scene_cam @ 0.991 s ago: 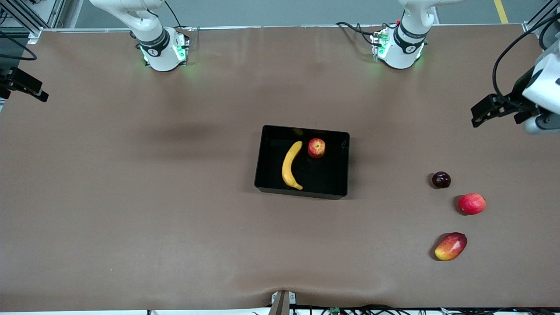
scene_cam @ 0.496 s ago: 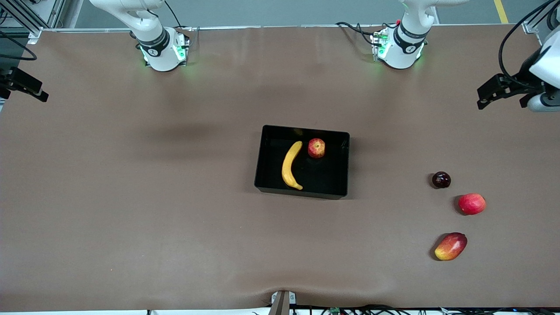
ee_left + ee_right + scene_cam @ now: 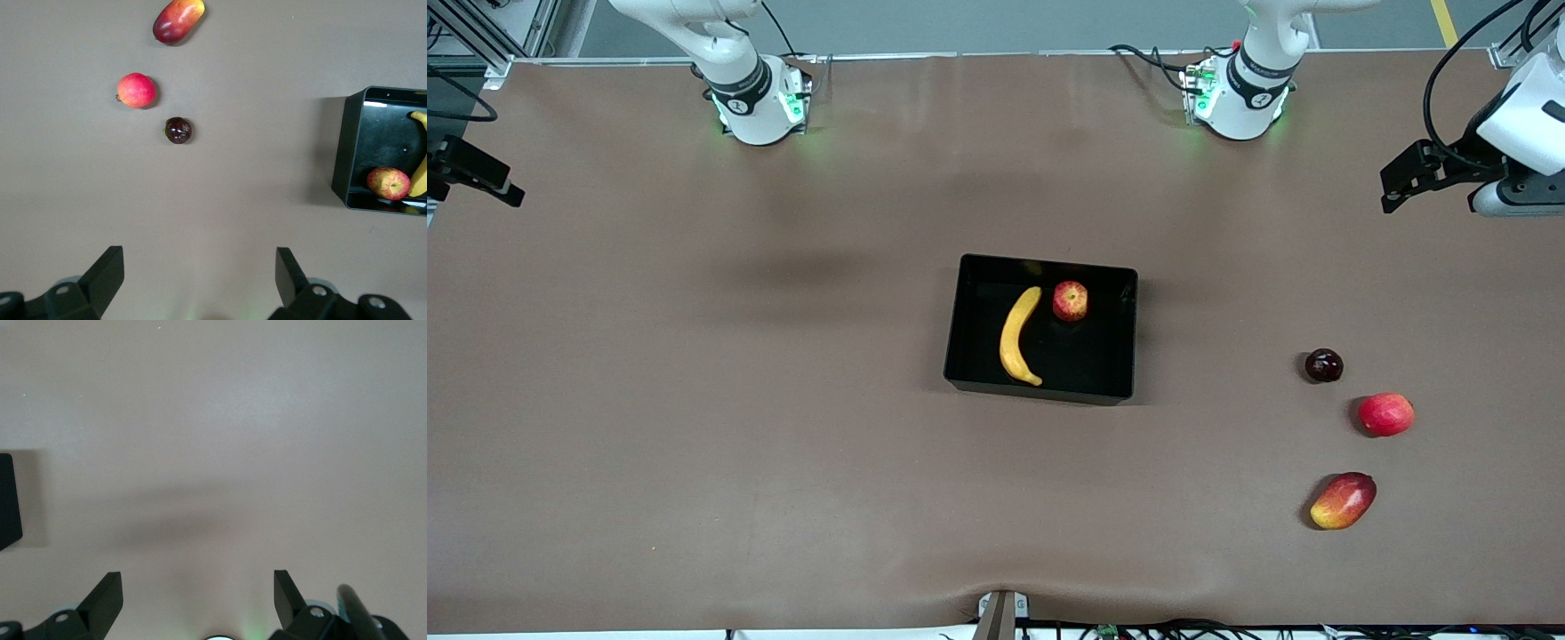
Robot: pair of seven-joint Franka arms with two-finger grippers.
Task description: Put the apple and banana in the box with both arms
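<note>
Since a second ago only the left tool (image 3: 1396, 182) has shifted, rising toward the upper right corner of the front view, over the desk's (image 3: 694, 400) left-arm end, fingers spread and empty; the right tool (image 3: 198, 597), also spread and empty, waits at the upper left edge; the curved yellow banana (image 3: 1018, 336) and small red-and-yellow apple (image 3: 1070, 300) lie side by side in the shallow black plastic box (image 3: 1120, 333) at mid-frame, so the task looks finished.

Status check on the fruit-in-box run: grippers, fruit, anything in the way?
Left gripper open, empty, up over the table's left-arm end. Right gripper open, empty, over bare table. Apple and banana both in the box. Nothing in the way.
</note>
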